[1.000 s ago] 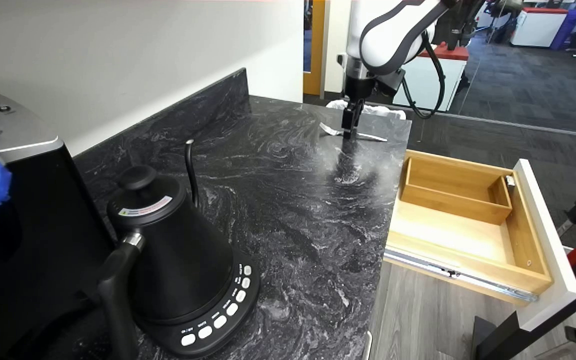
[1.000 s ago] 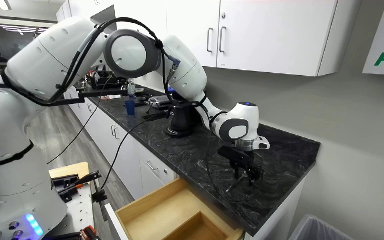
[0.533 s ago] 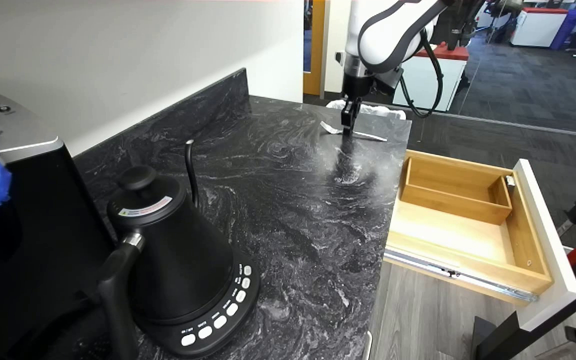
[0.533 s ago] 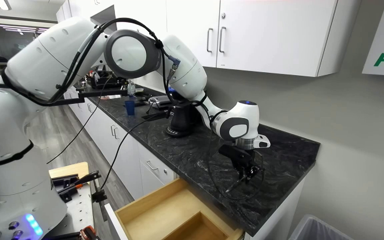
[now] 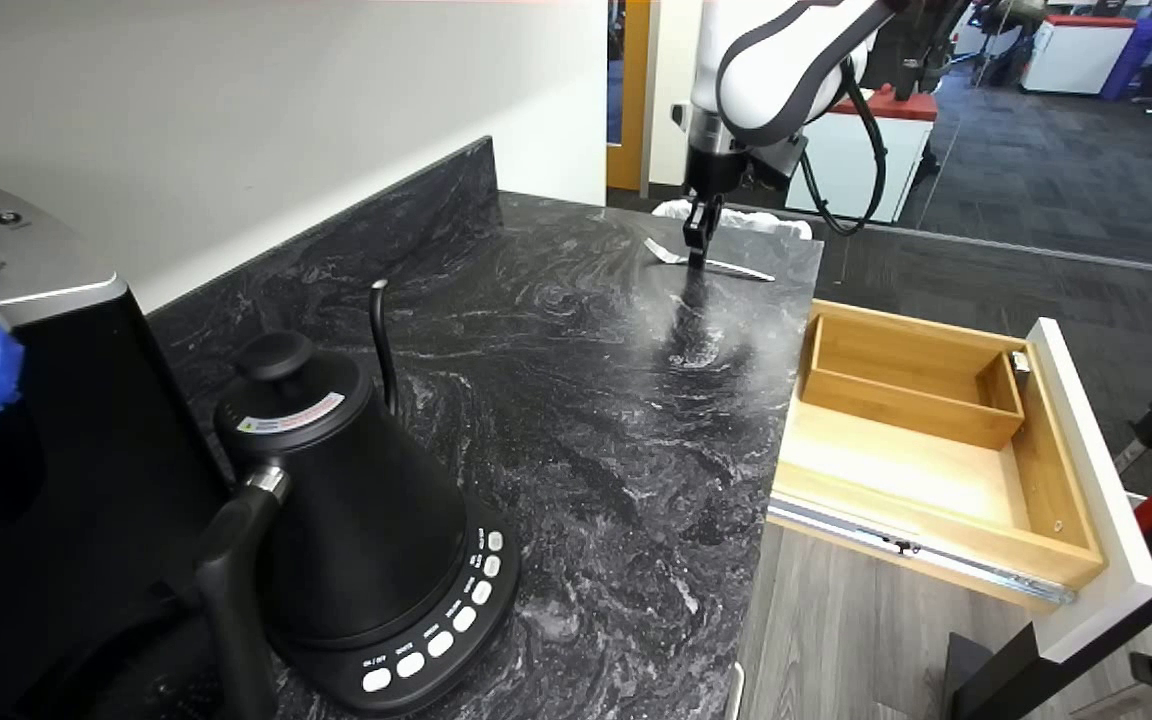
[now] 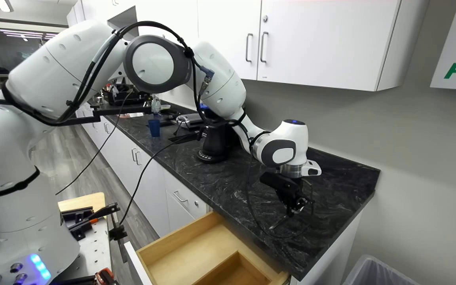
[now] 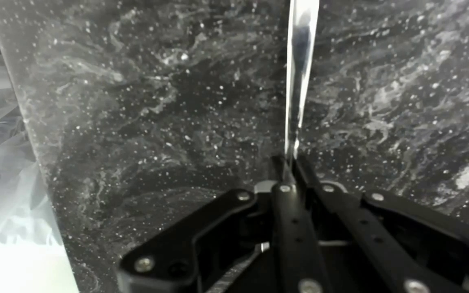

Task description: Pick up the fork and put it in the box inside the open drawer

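The silver fork (image 5: 741, 269) lies along the dark counter near its end, tines toward the wall. My gripper (image 5: 697, 258) points straight down over its middle. In the wrist view, the fork's handle (image 7: 301, 57) runs in between the fingertips of my gripper (image 7: 290, 165), which has come together on it; the other half is hidden behind the fingers. The fork is at counter level; whether it touches the surface I cannot tell. The open drawer (image 5: 1056, 490) sticks out below the counter. Along one side inside it stands the box (image 5: 911, 405), with nothing visible in it.
A black kettle (image 5: 346, 520) stands on its base farther along the counter (image 5: 586, 450). White cupboards (image 6: 319, 43) hang on the wall above. A thin cable (image 6: 251, 209) loops down beside my gripper. A lined bin (image 6: 374, 273) sits beyond the counter's end.
My fingers have come together around the fork. The fork has turned slightly, its tines shifting a little. The arm shifted sideways a touch early on and then stayed in place.
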{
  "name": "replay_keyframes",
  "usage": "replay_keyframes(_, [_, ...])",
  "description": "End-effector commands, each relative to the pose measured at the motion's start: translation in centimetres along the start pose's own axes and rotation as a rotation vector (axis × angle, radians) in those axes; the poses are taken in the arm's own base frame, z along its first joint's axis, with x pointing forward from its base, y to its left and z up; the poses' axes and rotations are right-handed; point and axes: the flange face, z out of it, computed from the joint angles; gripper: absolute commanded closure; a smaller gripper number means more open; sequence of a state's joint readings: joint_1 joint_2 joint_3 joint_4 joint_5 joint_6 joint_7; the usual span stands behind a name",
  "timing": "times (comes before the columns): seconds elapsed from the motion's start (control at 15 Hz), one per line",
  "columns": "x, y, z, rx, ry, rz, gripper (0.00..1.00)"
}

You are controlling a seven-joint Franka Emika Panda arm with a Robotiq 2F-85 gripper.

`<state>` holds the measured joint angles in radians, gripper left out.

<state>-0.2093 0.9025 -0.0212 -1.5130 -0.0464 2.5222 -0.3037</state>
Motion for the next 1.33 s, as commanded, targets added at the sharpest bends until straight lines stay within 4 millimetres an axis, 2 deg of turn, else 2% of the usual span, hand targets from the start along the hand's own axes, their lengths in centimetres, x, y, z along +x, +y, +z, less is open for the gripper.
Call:
replay_keyframes(0.0, [0.3, 0.4, -0.9, -0.028, -0.012, 0.012, 0.95])
replay_keyframes(0.27, [0.8, 0.5, -4.9, -0.039, 0.058, 0.036, 0.95])
replay_keyframes(0.6, [0.7, 2.5, -9.2, -0.088, 0.098, 0.108, 0.95])
replay_keyframes(0.93, [-2.8, 5.1, -12.1, -0.123, 0.089, 0.154, 0.95])
replay_keyframes(1.27, [-7.5, 6.7, -12.3, -0.132, 0.001, 0.2, 0.95])
